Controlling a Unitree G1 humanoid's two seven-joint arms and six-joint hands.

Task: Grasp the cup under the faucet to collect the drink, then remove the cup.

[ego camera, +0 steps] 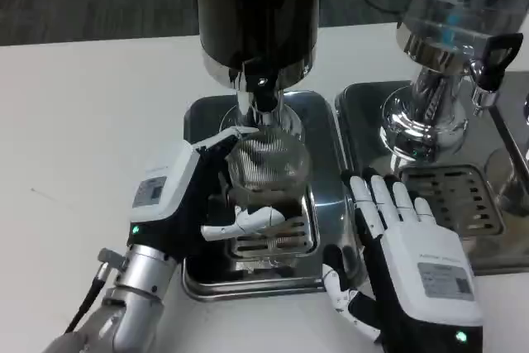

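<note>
No legible text or labels.

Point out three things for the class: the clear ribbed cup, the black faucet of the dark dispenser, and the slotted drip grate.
cup (pixel 266 161), head view, on its ribbed wall
faucet (pixel 263 93), head view, on the black spout
drip grate (pixel 285 237), head view, on the slotted part showing below the cup
</note>
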